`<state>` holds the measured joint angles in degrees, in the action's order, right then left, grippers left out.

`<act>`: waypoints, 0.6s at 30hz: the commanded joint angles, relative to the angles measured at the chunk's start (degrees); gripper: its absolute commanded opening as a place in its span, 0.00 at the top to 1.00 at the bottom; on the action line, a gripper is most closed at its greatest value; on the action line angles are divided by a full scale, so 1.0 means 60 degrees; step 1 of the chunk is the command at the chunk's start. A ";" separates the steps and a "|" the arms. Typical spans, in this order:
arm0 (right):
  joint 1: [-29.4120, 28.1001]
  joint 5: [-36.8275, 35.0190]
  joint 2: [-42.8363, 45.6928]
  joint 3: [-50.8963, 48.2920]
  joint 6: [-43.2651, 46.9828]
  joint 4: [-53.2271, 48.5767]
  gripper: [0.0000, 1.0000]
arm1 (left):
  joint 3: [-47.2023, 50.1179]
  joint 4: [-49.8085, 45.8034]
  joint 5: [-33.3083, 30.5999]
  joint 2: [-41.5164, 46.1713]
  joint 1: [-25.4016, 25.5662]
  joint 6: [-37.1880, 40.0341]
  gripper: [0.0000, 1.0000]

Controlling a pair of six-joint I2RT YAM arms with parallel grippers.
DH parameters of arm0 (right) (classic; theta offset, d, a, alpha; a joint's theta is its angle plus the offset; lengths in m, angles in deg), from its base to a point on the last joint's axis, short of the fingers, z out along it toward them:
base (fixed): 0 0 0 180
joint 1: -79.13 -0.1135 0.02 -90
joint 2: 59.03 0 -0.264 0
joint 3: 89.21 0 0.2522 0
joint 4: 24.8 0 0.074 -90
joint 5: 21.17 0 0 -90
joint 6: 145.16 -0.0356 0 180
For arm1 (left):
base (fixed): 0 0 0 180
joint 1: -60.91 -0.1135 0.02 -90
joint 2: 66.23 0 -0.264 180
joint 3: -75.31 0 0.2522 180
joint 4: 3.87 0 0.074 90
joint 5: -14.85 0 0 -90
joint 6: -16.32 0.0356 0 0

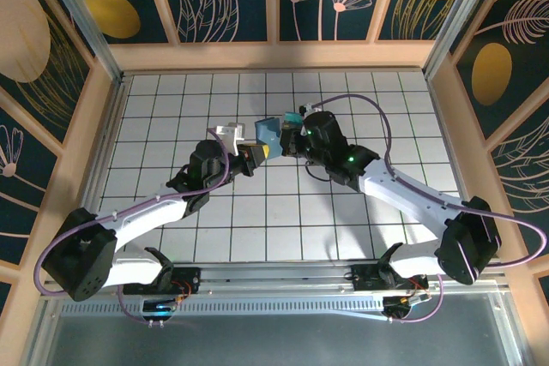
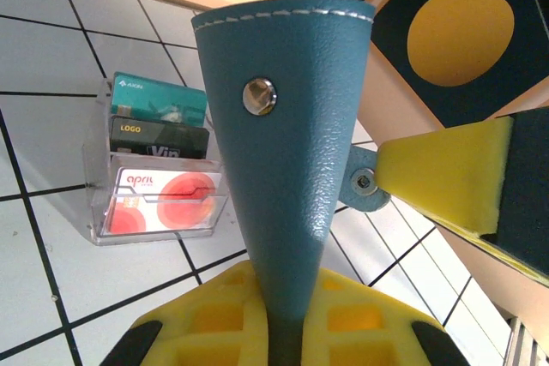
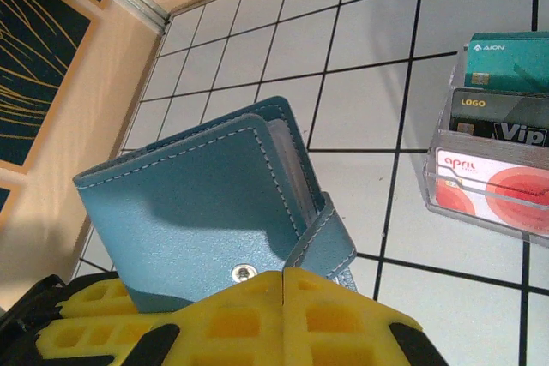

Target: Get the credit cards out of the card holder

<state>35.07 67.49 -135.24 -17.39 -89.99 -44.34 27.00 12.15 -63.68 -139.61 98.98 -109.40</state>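
both grippers clamped on the card holder [image 1: 268,132], held up over mid-table
left gripper [image 2: 287,306] pinches one end, right gripper [image 3: 283,289] the strap edge; cards [image 2: 163,199] sit in a clear stand [image 2: 93,165] on the tiles, just right.

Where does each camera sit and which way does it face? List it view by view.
Top: above and behind the bases, looking down on the tiled table; both arms show, left gripper and right gripper shut on the wallet.
Left wrist: on the left arm, facing the wallet edge-on; its yellow fingers show.
Right wrist: on the right arm, facing the wallet's flat side; its yellow fingers show.
Shared: both wrist views catch the wallet and the card stand.
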 commanded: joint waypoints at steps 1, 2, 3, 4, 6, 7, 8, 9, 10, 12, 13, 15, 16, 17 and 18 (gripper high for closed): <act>0.0189 0.0019 0.0357 -0.0164 0.0052 0.0230 0.94 | -0.0032 0.0289 -0.0052 0.0346 0.0053 0.0261 1.00; 0.0249 0.0020 0.0406 -0.0213 0.0049 0.0278 0.92 | -0.0031 0.0253 -0.0051 0.0412 0.0047 0.0343 1.00; 0.0307 0.0258 0.0438 -0.0261 0.0067 0.0312 0.90 | -0.0028 0.0217 -0.0030 0.0456 0.0052 0.0419 1.00; 0.0368 0.0335 0.0454 -0.0302 0.0077 0.0368 0.88 | -0.0029 0.0169 0.0017 0.0515 0.0056 0.0512 1.00; 0.0463 0.0400 0.0484 -0.0373 0.0119 0.0396 0.81 | -0.0025 0.0114 0.0144 0.0608 0.0044 0.0719 1.00; 0.0511 0.0425 0.0471 -0.0381 0.0135 0.0393 0.78 | -0.0043 0.0059 0.0189 0.0657 0.0047 0.0837 1.00; 0.0559 0.0443 0.0478 -0.0403 0.0157 0.0380 0.76 | -0.0068 0.0004 0.0247 0.0688 0.0052 0.0986 1.00; 0.0607 0.0451 0.0484 -0.0406 0.0179 0.0383 0.74 | -0.0100 -0.0110 0.0299 0.0726 0.0046 0.1149 1.00; 0.0644 0.0470 0.0498 -0.0454 0.0205 0.0394 0.72 | -0.0141 -0.0242 0.0333 0.0761 0.0054 0.1280 1.00; 0.0778 0.0587 0.0538 -0.0496 0.0278 0.0468 0.69 | -0.0190 -0.0394 0.0408 0.0803 0.0047 0.1515 1.00; 0.0850 0.0678 0.0556 -0.0533 0.0331 0.0525 0.67 | -0.0201 -0.0429 0.0519 0.0834 0.0041 0.1614 1.00; 0.1065 0.1026 0.0584 -0.0681 0.0414 0.0750 0.65 | -0.0193 -0.0436 0.0776 0.0884 0.0044 0.1777 1.00; 0.1214 0.1296 0.0586 -0.0749 0.0414 0.0896 0.65 | -0.0176 -0.0395 0.0905 0.0907 0.0047 0.1831 1.00; 0.1329 0.1599 0.0594 -0.0817 0.0425 0.1018 0.64 | -0.0141 -0.0352 0.0970 0.0930 0.0042 0.1859 1.00; 0.1435 0.1898 0.0588 -0.0872 0.0490 0.1161 0.63 | -0.0110 -0.0286 0.1011 0.0966 0.0043 0.1875 1.00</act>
<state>42.11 73.83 -133.08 -21.39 -88.48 -41.19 27.00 8.87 -60.36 -135.57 98.98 -100.81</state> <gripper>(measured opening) 0.366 0.085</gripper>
